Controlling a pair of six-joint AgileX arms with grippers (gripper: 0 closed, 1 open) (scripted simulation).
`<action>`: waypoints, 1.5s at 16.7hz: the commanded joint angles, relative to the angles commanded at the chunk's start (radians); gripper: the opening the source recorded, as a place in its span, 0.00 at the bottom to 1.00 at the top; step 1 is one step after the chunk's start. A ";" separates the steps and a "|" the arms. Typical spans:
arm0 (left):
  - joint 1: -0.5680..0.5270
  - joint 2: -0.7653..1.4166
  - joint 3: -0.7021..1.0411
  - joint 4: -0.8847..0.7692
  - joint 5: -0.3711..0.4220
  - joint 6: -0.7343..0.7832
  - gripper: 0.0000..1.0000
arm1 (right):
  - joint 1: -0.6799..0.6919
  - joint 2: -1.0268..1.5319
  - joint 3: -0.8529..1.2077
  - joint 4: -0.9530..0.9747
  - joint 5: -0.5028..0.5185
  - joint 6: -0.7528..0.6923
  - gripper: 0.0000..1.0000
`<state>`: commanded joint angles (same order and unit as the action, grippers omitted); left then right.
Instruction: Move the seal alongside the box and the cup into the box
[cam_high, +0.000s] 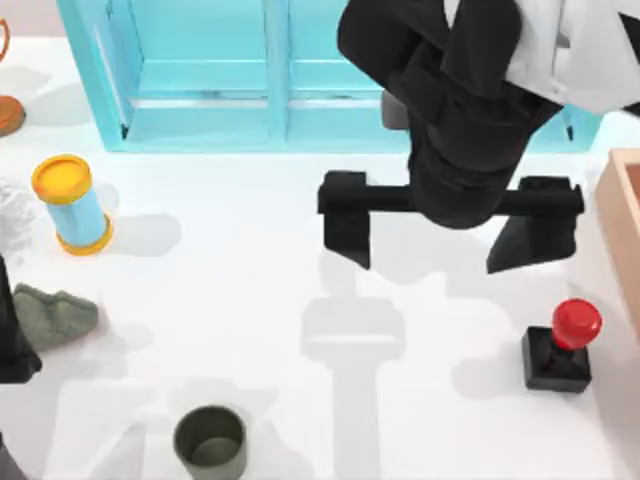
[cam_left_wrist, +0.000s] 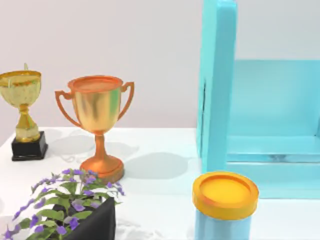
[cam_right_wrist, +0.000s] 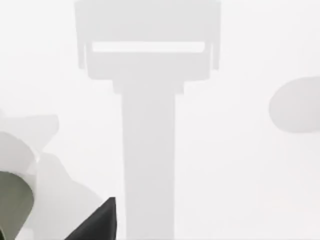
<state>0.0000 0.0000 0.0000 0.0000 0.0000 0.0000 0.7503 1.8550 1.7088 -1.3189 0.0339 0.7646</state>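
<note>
Red-knobbed and black-based, the seal (cam_high: 560, 348) is standing below and just outside the right gripper (cam_high: 450, 232), whose jaws are hanging spread wide and holding nothing; the box (cam_high: 622, 222) is sitting beside that finger, the cup (cam_high: 211, 441) well off toward the left (untouched, I judge). The left gripper (cam_high: 12, 335) is idling at the table's left edge; I cannot tell its jaws. The left wrist view is showing a trophy (cam_left_wrist: 97, 120). The right wrist view is showing bare table (cam_right_wrist: 240, 165). With the seal seemingly placed, fetching the cup comes next.

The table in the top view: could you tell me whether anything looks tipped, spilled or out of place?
Nothing stands out: the dark olive-green cylindrical cup stands upright, and the red-knobbed black stamp sits beside the tan wooden box.
</note>
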 joint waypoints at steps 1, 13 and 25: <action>0.000 0.000 0.000 0.000 0.000 0.000 1.00 | 0.054 0.055 0.046 -0.006 -0.005 0.055 1.00; 0.000 0.000 0.000 0.000 0.000 0.000 1.00 | 0.358 0.372 0.314 -0.045 -0.031 0.365 1.00; 0.000 0.000 0.000 0.000 0.000 0.000 1.00 | 0.363 0.414 0.065 0.246 -0.031 0.369 1.00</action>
<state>0.0000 0.0000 0.0000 0.0000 0.0000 0.0000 1.1136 2.2694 1.7735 -1.0733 0.0025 1.1339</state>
